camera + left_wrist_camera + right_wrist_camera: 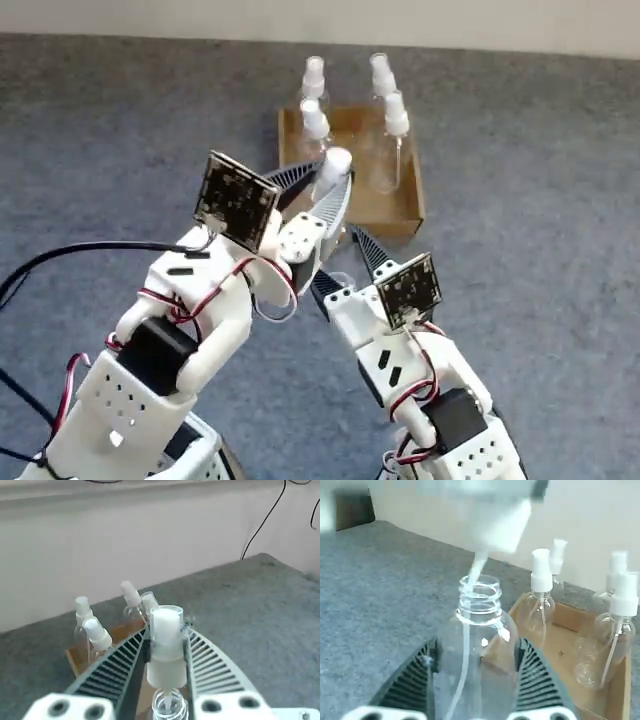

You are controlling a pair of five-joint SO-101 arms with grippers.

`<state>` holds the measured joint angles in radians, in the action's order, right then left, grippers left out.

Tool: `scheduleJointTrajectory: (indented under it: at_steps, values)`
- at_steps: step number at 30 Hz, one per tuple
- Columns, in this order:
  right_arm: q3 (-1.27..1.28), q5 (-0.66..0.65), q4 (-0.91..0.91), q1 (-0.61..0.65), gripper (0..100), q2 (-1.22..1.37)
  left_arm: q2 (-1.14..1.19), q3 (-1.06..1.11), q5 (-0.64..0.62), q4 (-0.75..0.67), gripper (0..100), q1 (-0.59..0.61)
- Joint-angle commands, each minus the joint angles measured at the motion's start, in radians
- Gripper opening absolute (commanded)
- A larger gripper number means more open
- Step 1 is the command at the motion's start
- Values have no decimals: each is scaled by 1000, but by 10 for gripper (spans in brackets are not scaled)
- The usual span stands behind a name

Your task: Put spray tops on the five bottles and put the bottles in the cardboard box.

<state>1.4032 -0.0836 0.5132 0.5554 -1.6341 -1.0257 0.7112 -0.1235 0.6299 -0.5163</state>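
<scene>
Left pincer [166, 633] grips a spray top [166, 652] just above the bottle [479, 622] clamped in right pincer [477, 652].

The left arm [200, 310] and the right arm [400, 370] are white printed shells around black servo blocks, with small slots and holes in the plastic. Red, white and black wires [290, 292] loop along each, and a dark square circuit board [237, 200] sits at each wrist. The fingers [210, 665] are dark grey ribbed wedges on white bases.

Four capped bottles [386, 165] crowd the cardboard box [402, 224]; its near edge and middle have room.
</scene>
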Motion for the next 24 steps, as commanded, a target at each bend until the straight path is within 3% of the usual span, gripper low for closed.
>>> scheduleJointTrajectory:
  at_steps: [1, 12, 17, 24]
  values:
    - [-21, 8, 4, -19, 4, -10, -15, 35, 0, -11, 5, 7]
    - [-21, 8, 4, -22, 4, -10, -19, 148, -3, -9, 6, 8]
    - [-21, 9, 5, -67, 4, -10, -19, 147, -3, 57, 7, 8]
    - [-21, 71, 5, -81, 4, -10, -19, 151, -3, 60, 7, 5]
